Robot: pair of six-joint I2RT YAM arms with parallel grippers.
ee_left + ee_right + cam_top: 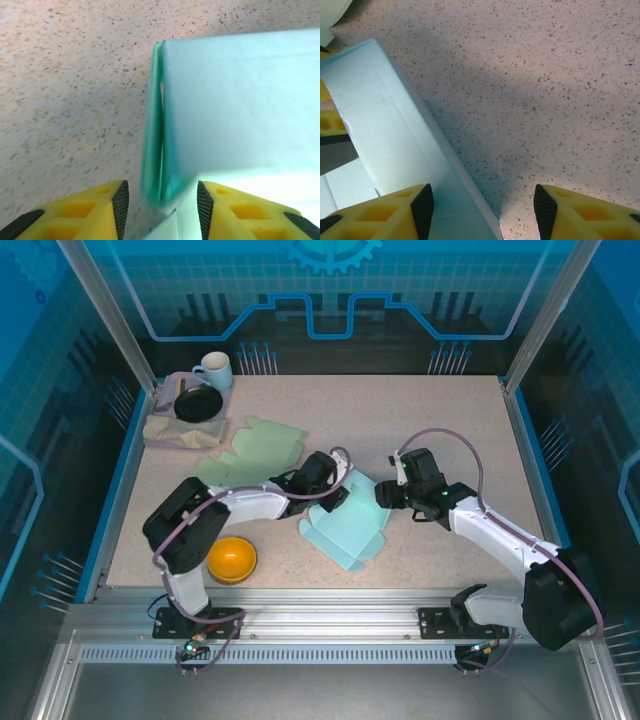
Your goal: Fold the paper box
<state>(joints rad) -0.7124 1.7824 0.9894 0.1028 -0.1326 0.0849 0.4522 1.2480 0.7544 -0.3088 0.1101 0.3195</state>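
Observation:
The pale blue paper box [345, 525] lies partly folded in the middle of the table. My left gripper [333, 492] is at its far left edge. In the left wrist view the left gripper [161, 200] is open, and a raised double wall of the box [240, 100] stands between the fingers with a gap on each side. My right gripper [386, 496] is at the box's far right side. In the right wrist view the right gripper [482, 205] is open, straddling the box [385, 130] wall edge, which runs close to its left finger [422, 205].
Flat green paper sheets [255, 448] lie behind the box on the left. An orange bowl [232, 560] sits near the front left. A mug [213, 370], a black object [198, 403] and a cloth [180, 432] crowd the back left corner.

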